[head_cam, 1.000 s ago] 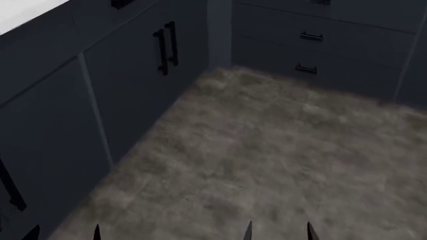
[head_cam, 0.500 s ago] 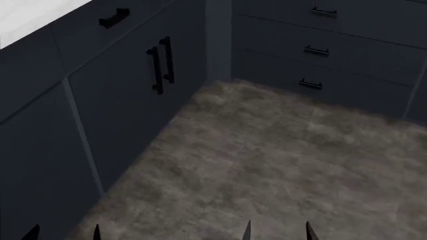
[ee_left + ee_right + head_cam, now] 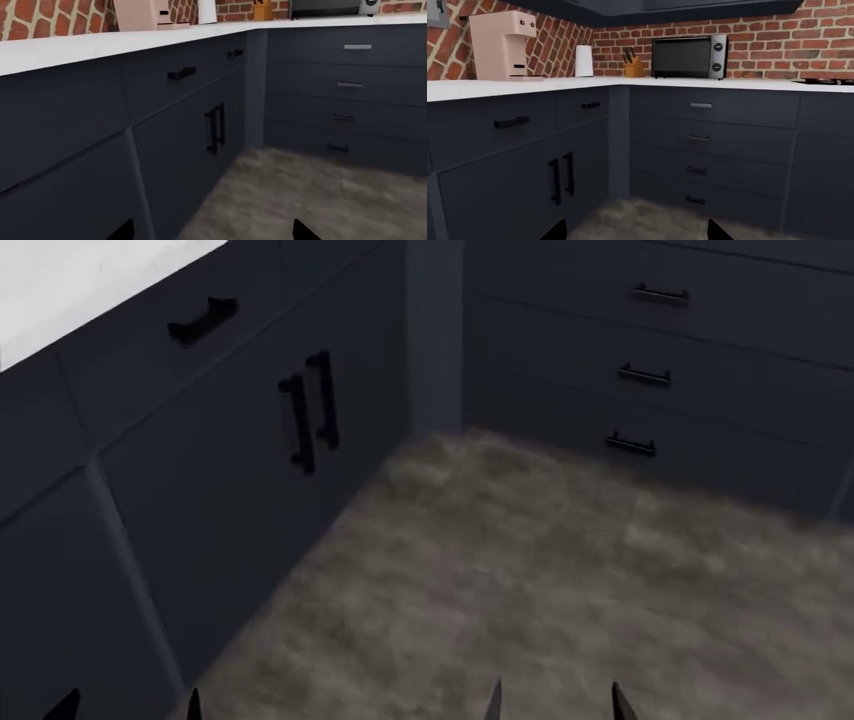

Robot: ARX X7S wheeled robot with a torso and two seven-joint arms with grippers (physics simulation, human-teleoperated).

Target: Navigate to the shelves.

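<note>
Both grippers, left (image 3: 130, 704) and right (image 3: 554, 702), stood spread and empty. Cabinet handles (image 3: 308, 410) sat lower in the head view than before. Only the right wrist showed the whole microwave (image 3: 688, 56); no shelves appeared.

No shelves in any view; only dark cabinets (image 3: 240, 470).

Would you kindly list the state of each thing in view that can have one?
Dark navy double-door cabinet: closed.
Navy drawer stack: all shut.
Black and silver microwave oven: door closed.
Pink coffee machine: upright.
White paper towel roll: standing.
Left pincer, right pincer: open, empty.
</note>
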